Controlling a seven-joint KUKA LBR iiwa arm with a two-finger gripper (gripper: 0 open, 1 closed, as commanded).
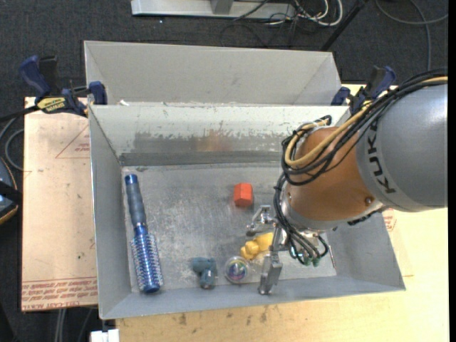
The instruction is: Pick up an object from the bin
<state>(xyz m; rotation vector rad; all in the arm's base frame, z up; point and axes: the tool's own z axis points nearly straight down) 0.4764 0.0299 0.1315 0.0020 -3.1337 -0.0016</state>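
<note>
- Over the near right part of the bin (187,214): gripper (263,251), one item, set low among the loose contents. It is carried on an arm that reaches in from the right, with an orange wrist cover and looped cables.
- Tool state: two metal fingers (269,275) stand spread well apart, one toward the bin's middle and one toward the near wall. Nothing is clamped between them, as far as I can see.
- Yellow toy (251,249): small and lumpy, exact kind too small to tell. It lies on the bin floor in the gap between the spread fingers, a little to their left. It looks to be resting on the floor, not lifted.
- Clear ball (236,269): round and glassy, near the front wall, just left of the nearer finger.
- Grey-blue piece (204,270): small, shape unclear, left of the clear ball along the front wall.
- Orange block (243,194): squarish, toward the bin's middle, apart from the gripper.
- Blue hairbrush (140,235): long, handle toward the back and bristle head toward the front. It lies along the left side, well apart from everything else.
- Progress, by my judgement:
  - The approach appears done, with the tool down at floor level and bracketing the yellow toy.
  - Closing on it, lifting it and carrying it clear of the bin are all left to do.
  - No object is out of the bin.
</note>
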